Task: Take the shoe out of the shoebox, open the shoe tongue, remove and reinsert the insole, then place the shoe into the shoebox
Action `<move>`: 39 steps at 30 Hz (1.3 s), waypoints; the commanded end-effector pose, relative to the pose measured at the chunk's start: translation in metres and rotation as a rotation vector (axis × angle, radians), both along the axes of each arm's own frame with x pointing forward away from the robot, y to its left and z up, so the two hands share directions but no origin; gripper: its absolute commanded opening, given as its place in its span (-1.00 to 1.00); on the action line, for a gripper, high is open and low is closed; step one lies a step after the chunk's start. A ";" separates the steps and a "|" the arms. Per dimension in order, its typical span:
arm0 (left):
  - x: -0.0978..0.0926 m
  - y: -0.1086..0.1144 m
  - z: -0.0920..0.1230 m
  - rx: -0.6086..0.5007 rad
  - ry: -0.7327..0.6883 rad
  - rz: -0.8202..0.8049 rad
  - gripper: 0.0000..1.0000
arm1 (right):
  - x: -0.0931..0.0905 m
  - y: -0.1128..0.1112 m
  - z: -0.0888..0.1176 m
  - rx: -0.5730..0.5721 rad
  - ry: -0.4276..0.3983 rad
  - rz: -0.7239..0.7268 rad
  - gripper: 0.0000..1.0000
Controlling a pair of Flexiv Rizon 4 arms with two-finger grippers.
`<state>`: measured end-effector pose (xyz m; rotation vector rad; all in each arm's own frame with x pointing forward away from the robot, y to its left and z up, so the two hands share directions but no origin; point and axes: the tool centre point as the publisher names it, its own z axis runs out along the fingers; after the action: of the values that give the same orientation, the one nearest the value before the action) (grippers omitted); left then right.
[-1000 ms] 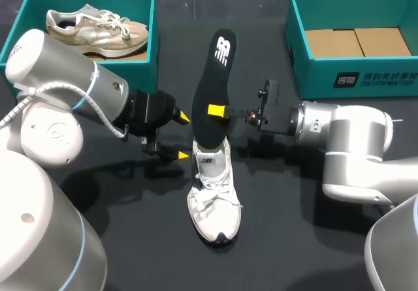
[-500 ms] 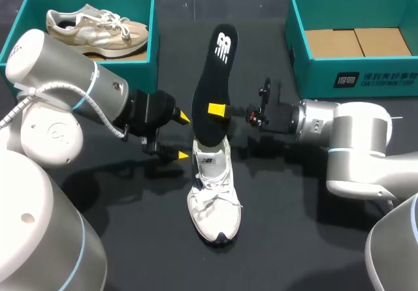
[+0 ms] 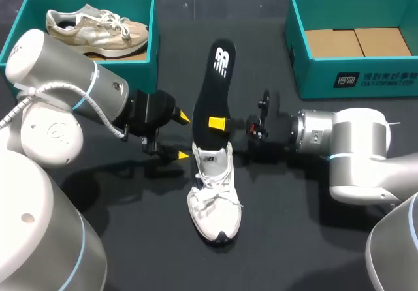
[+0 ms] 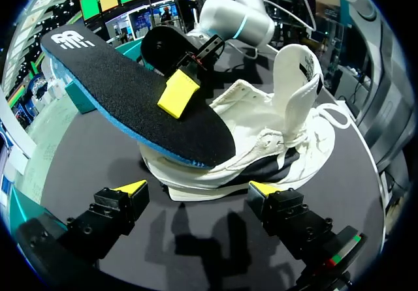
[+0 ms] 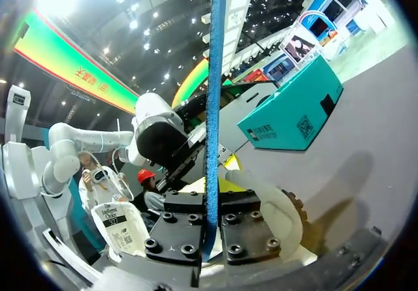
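Our R gripper (image 3: pixel 219 122) is clamped on the black insole (image 3: pixel 214 85), one finger on each face, w/ the insole's lower end at the opening of the white shoe (image 3: pixel 214 196). Our L gripper (image 3: pixel 183 136) is spread wide. The shoe sits on the counter (image 3: pixel 294 239) just ahead of it, not touching.

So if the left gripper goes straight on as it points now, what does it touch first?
Probably the side of the white shoe, near the heel, ahead of the open left gripper. The black insole slants just above that line, so it might be brushed.
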<state>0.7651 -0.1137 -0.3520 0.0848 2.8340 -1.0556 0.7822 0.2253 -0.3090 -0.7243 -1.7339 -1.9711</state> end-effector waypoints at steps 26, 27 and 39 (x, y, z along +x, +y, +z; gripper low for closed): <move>0.000 0.000 0.000 0.000 -0.001 0.000 1.00 | -0.060 0.005 -0.046 -0.101 0.147 -0.020 -1.00; 0.000 0.000 0.000 0.000 -0.001 0.000 1.00 | -0.061 0.006 -0.047 -0.101 0.150 -0.019 -1.00; 0.000 0.000 0.000 0.000 -0.001 0.000 1.00 | -0.056 0.007 -0.029 -0.120 0.102 0.008 -0.63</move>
<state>0.7651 -0.1137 -0.3520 0.0848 2.8340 -1.0556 0.7285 0.2323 -0.3386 -0.8496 -1.7949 -1.8164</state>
